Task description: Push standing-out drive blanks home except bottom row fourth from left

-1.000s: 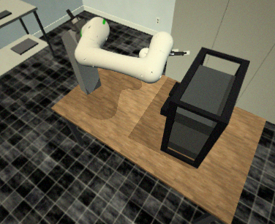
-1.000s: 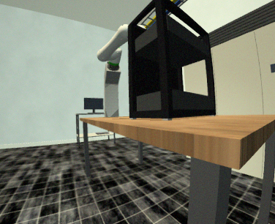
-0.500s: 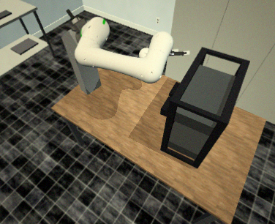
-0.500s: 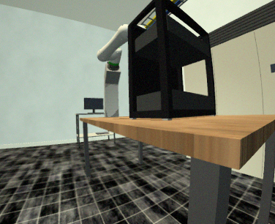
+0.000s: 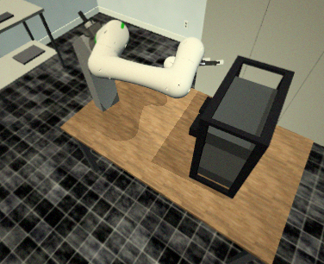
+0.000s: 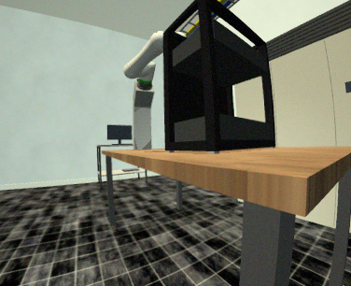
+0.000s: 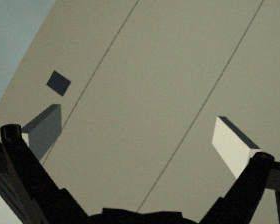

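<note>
Black rack (image 5: pixel 198 142) | blanks' front hidden | claw (image 7: pixel 136 135) spread wide, empty

The top view looks steeply down from high above the wooden table (image 5: pixel 128 129), taking in the arm (image 5: pixel 137 73) and the black rack (image 5: pixel 245 129). The exterior view sits low near a table corner, facing the rack (image 6: pixel 209 93) close up, arm behind. The wrist view looks out between the wide-spread fingers toward beige cabinet panels (image 7: pixel 156 90), near the rack in the top view too.
</note>
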`<state>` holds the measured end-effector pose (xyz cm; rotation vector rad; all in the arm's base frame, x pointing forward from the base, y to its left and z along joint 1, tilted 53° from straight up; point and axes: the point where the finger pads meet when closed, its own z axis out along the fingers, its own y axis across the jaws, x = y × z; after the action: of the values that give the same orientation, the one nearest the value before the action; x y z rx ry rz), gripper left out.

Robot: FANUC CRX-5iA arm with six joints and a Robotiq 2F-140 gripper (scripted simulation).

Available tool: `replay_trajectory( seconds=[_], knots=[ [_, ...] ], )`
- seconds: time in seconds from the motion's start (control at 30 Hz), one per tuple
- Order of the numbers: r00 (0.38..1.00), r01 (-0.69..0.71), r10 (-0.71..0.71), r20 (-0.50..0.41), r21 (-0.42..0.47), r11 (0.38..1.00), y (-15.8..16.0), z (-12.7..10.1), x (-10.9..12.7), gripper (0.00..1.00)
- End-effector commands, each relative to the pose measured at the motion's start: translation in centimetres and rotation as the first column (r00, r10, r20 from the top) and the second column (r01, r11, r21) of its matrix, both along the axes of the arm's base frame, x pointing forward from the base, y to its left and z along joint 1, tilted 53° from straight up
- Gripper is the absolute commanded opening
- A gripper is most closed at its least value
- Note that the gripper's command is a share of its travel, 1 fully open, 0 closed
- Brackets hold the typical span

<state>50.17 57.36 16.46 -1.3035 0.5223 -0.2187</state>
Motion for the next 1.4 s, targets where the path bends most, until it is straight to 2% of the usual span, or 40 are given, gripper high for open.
replay_trajectory(
  seconds=[0.0,0.9,1.23,1.37],
  knots=[
    [1.0,0.0,0.0,0.0,0.0,1.0,0.0,0.0,0.0,1.0],
    [1.0,0.004,-0.004,0.004,0.0,1.0,-0.2,0.1,0.0,1.0],
    [0.999,0.035,-0.035,0.031,0.002,0.999,-1.9,0.6,-0.1,1.0],
    [0.996,0.068,-0.068,0.058,0.003,0.998,-3.6,1.2,-0.2,1.0]
  ],
)
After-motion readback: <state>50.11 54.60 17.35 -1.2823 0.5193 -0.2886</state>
